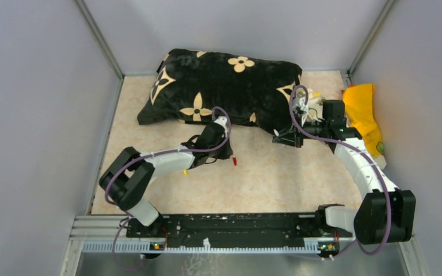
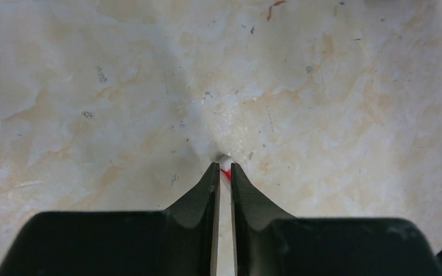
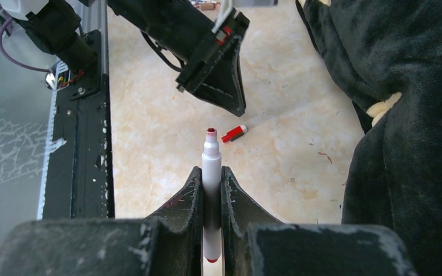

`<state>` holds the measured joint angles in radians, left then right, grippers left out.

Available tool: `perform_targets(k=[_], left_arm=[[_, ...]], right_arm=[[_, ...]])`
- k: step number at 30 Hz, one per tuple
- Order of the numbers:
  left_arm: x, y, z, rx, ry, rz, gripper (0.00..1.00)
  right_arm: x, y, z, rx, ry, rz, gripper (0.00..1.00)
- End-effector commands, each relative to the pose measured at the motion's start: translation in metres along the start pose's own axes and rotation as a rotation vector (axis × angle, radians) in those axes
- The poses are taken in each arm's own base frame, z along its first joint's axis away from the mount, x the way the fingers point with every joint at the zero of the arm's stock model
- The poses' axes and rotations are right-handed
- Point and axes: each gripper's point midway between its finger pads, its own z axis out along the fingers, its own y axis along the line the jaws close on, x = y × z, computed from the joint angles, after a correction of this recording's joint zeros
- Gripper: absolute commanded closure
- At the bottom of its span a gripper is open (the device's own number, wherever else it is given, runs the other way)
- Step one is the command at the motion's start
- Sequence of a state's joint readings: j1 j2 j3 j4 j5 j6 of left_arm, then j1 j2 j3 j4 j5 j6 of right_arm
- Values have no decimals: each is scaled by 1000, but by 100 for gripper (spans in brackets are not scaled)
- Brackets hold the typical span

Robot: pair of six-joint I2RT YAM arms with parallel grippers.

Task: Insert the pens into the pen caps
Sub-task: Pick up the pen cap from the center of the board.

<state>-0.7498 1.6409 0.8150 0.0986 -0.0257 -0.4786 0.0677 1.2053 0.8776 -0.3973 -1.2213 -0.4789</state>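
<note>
My right gripper (image 3: 210, 172) is shut on a white pen (image 3: 210, 152). The pen's bare red tip points out past the fingertips toward the left arm. A small red pen cap (image 3: 233, 133) lies flat on the table just beyond that tip. From above, the red cap (image 1: 234, 161) sits beside the left gripper (image 1: 225, 154). The left gripper (image 2: 224, 167) points down at the table with its jaws a narrow slit apart. A bit of the red cap (image 2: 226, 173) shows on the table at its fingertips, not gripped. The right gripper (image 1: 281, 138) hovers by the cushion's front right corner.
A large black cushion (image 1: 224, 86) with cream flowers fills the back of the table. A yellow cloth (image 1: 362, 109) lies at the right wall. A tiny yellow piece (image 1: 185, 171) rests under the left forearm. Grey walls enclose three sides, and the black mounting rail (image 1: 230, 227) runs along the front.
</note>
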Motion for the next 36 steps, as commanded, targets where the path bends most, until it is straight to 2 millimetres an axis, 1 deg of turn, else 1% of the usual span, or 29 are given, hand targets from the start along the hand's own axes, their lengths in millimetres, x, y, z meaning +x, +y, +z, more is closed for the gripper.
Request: perform_targets(k=[1, 5, 8, 9, 10, 11, 12, 13, 14, 15, 17, 19, 20, 22, 24, 25, 26, 28, 30, 32, 36], left_arm=[[-34, -10, -29, 42, -129, 29, 80], [-55, -11, -56, 28, -220, 26, 72], [-71, -10, -76, 19, -295, 12, 60], [-75, -10, -81, 18, -318, 2, 54], [-80, -10, -87, 19, -343, -12, 46], [-85, -9, -94, 19, -377, -38, 33], [-86, -5, -96, 5, -399, -79, 19], [-85, 0, -96, -7, -419, -116, 8], [-84, -1, -96, 10, -417, -137, 3], [-83, -4, -95, 43, -406, -146, 1], [-79, -13, -93, 93, -367, -168, 2], [-73, -22, -89, 131, -316, -183, 8], [-69, -23, -87, 135, -287, -196, 11], [-58, -23, -80, 102, -216, -242, 24], [-43, -16, -73, -6, -151, -285, 32], [-37, -13, -71, -66, -130, -307, 33], [-25, -3, -70, -158, -99, -336, 35], [-11, 9, -68, -319, -76, -378, 46], [-7, 15, -69, -446, -70, -407, 48], [-1, 19, -65, -542, -42, -423, 47], [3, 13, -52, -618, 16, -413, 46]], right_arm=[[-20, 4, -5, -9, -38, -84, 100], [-21, 5, -5, -10, -39, -86, 100], [-21, 4, -5, -10, -40, -88, 100], [-21, 4, -6, -8, -40, -88, 100], [-21, 5, -6, -9, -40, -89, 100], [-21, 5, -6, -9, -40, -89, 100], [-21, 5, -6, -9, -40, -89, 100], [-21, 5, -6, -8, -40, -91, 100], [-21, 5, -6, -8, -41, -89, 100], [-21, 5, -6, -8, -40, -91, 100], [-21, 5, -6, -8, -40, -92, 100], [-21, 5, -6, -8, -41, -91, 100], [-21, 5, -6, -7, -40, -93, 100], [-21, 5, -6, -6, -40, -92, 100], [-21, 5, -6, -6, -39, -91, 100], [-21, 5, -6, -5, -40, -92, 100], [-21, 4, -6, -5, -39, -91, 100], [-21, 4, -6, -3, -39, -91, 100], [-20, 4, -6, -3, -38, -88, 100], [-20, 4, -6, -3, -39, -87, 100], [-20, 4, -5, -2, -39, -85, 100]])
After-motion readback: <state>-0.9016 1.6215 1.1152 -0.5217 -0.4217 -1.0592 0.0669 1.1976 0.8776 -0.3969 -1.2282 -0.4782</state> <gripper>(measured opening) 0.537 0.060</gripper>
